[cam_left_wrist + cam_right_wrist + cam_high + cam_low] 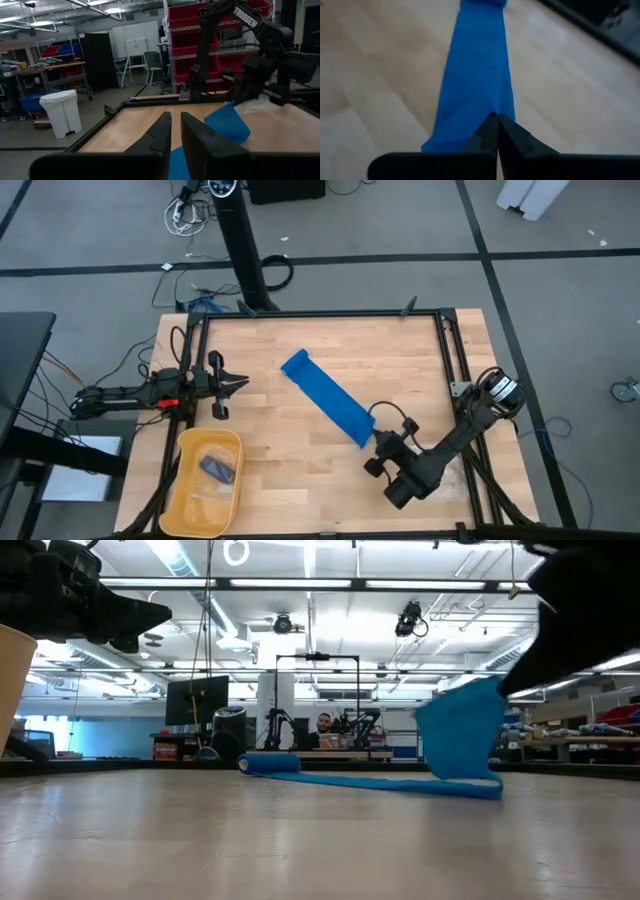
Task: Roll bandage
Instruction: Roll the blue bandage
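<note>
The bright blue bandage [325, 400] lies as a flat strip slanting across the middle of the wooden table. Its far-left end is a small roll [266, 762] resting on the table. My right gripper [374, 432] is at the strip's near-right end and is shut on it; the bandage also shows in the right wrist view [477, 65]. My left gripper [243, 383] hovers at the table's left, pointing toward the bandage, empty, with a narrow gap between its fingers [176, 125]. My right gripper pinches the bandage's near-right end [489, 109] between its two fingertips. The fingers come slanting from the table's near-right side and lie along the strip. That end is lifted and stands up off the table [460, 730]; the strip behind it lies flat.
A yellow tub [190, 442] at the near left holds a clear bag and a small dark packet [218, 468]. A black frame [320, 314] runs round the tabletop. A person [325, 724] is in the room far behind the table.
</note>
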